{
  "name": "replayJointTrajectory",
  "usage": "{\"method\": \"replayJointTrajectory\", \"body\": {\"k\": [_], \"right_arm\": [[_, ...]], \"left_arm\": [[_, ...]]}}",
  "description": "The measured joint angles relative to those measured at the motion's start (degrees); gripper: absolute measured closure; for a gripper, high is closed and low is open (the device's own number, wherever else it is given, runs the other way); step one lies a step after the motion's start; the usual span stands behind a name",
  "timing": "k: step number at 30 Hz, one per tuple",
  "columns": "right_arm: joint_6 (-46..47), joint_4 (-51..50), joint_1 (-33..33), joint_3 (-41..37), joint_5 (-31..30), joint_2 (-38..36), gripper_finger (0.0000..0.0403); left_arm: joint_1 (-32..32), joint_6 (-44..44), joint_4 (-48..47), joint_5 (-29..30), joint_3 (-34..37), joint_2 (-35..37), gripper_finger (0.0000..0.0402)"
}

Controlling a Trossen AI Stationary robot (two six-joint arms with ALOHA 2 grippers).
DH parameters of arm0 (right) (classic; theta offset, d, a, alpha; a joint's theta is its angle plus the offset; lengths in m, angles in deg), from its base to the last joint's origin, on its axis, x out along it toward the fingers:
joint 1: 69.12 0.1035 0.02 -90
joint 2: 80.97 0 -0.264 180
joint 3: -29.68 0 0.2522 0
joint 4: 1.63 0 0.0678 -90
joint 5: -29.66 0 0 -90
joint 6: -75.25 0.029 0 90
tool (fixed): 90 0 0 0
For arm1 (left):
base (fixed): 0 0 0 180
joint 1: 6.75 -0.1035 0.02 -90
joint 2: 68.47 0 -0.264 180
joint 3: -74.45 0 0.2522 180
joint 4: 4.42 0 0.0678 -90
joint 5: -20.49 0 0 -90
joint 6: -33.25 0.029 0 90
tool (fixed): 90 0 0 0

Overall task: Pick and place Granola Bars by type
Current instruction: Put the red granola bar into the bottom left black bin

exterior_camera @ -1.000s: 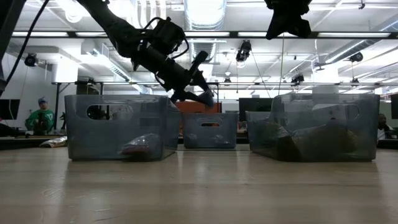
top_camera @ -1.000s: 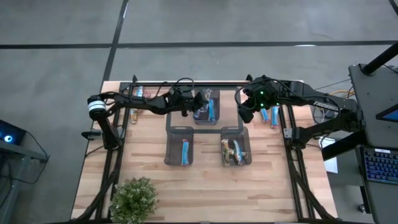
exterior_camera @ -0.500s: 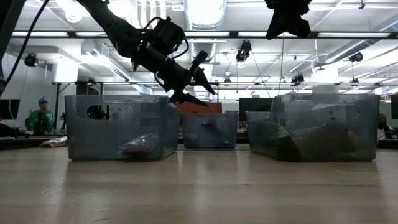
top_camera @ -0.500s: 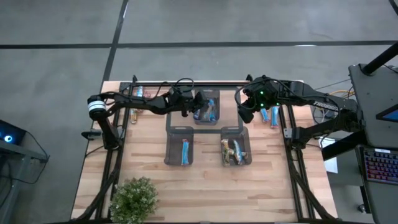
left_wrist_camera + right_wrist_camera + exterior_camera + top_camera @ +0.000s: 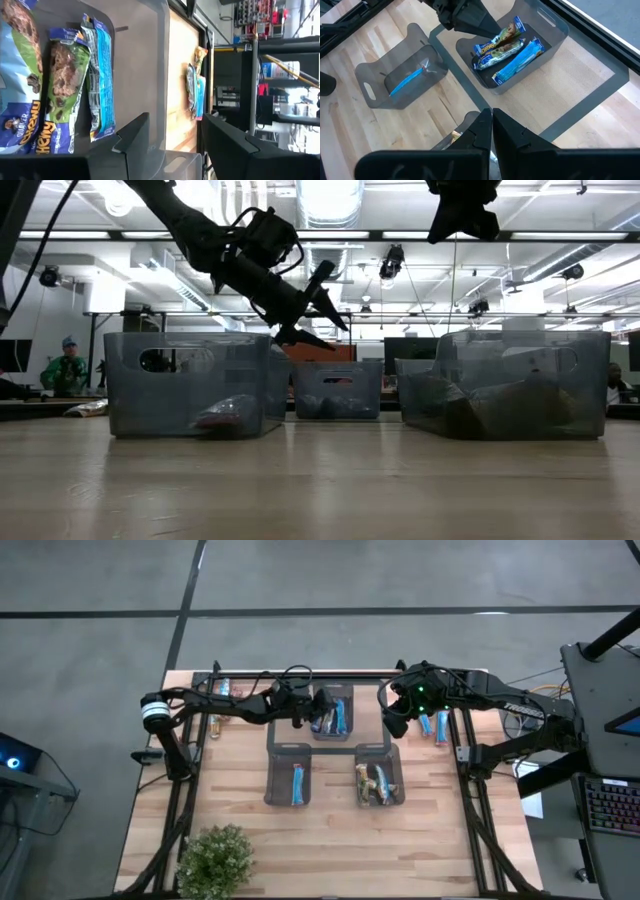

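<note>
Your left end effector point(image 5: 318, 708) hangs over the near-left edge of the far bin point(image 5: 346, 693), fingers spread and holding nothing; in the low view it sits above the bin tops with both fingers apart point(image 5: 318, 305). Beneath it, the far bin holds several Granola Bars point(image 5: 332, 718): your right wrist view shows two with chocolate-chip wrappers and one bright blue bar point(image 5: 518, 61) lying side by side. The front-left bin point(image 5: 289, 776) contains a single blue bar point(image 5: 297, 783), and the front-right bin point(image 5: 381, 776) holds brownish-gold bars point(image 5: 370, 783) and a blue one. More bars point(image 5: 433, 724) lie on the counter point(image 5: 330, 840) near the right arm's frame, and a couple point(image 5: 219, 690) sit by the left arm's base. Your right end effector point(image 5: 395, 721) hovers between the far bin and those loose bars, its fingers pressed together, nothing between them point(image 5: 491, 131). A potted plant point(image 5: 214, 858) stands at the counter's front-left corner.
</note>
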Motion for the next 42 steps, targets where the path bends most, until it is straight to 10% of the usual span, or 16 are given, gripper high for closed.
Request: {"method": "replayJointTrajectory", "body": {"k": [8, 21, 42], "right_arm": [[-0.02, -0.01, 0.00, 0.00, 0.02, 0.00, 0.0394], [-0.02, -0.02, 0.00, 0.00, 0.02, 0.00, 0.0394], [-0.19, -0.09, 0.00, 0.00, 0.20, 0.00, 0.0394]], "left_arm": [[0.04, 0.43, 0.06, -1.37, 0.00, 0.13, 0.0254], [1.55, 9.86, 2.90, -2.87, -0.15, 4.03, 0.0397], [3.76, 44.05, -9.66, -5.79, -0.02, 28.07, 0.0402]]}}
